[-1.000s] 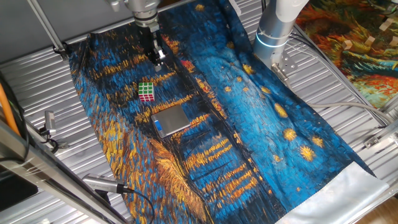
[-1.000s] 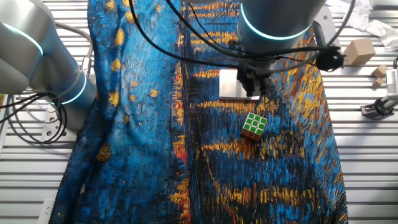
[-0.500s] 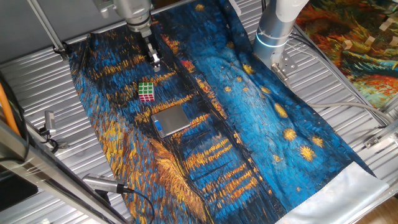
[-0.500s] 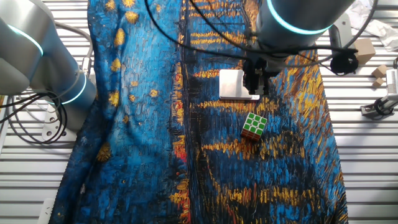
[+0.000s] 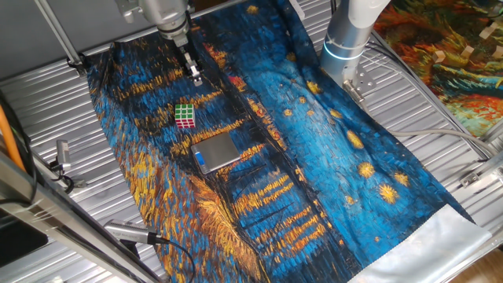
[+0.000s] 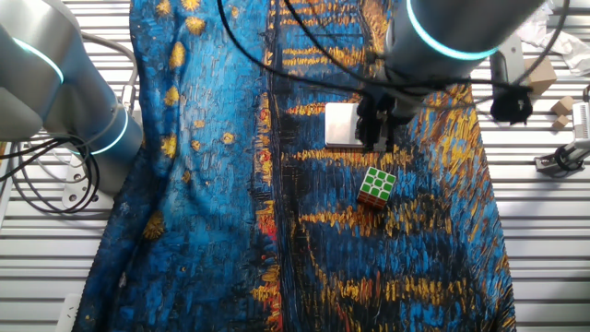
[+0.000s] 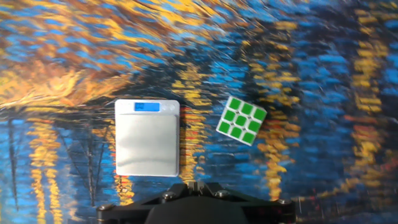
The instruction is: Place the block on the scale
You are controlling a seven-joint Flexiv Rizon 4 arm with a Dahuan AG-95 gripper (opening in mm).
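The block [image 5: 185, 115] is a small cube with a green top face. It lies on the painted cloth and also shows in the other fixed view [image 6: 377, 186] and the hand view [image 7: 242, 120]. The scale [image 5: 218, 152] lies flat beside it, silver with a blue display strip [image 7: 147, 107], and is bare [image 6: 343, 124]. My gripper [image 5: 192, 72] hangs above the cloth behind the block, fingers together and empty. In the other fixed view, the gripper [image 6: 377, 129] overlaps the scale's edge. In the hand view, the gripper [image 7: 194, 185] sits at the bottom edge.
A blue and orange painted cloth [image 5: 330, 157] covers the slatted metal table. A second robot arm's base [image 6: 83, 111] stands at the cloth's side. Small wooden blocks [image 6: 532, 76] and a clamp [image 6: 562, 152] lie off the cloth at the table's edge.
The arm's upper body has shifted sideways, left in one fixed view and right in the other. The fingertips have barely moved. The block and the scale have not moved.
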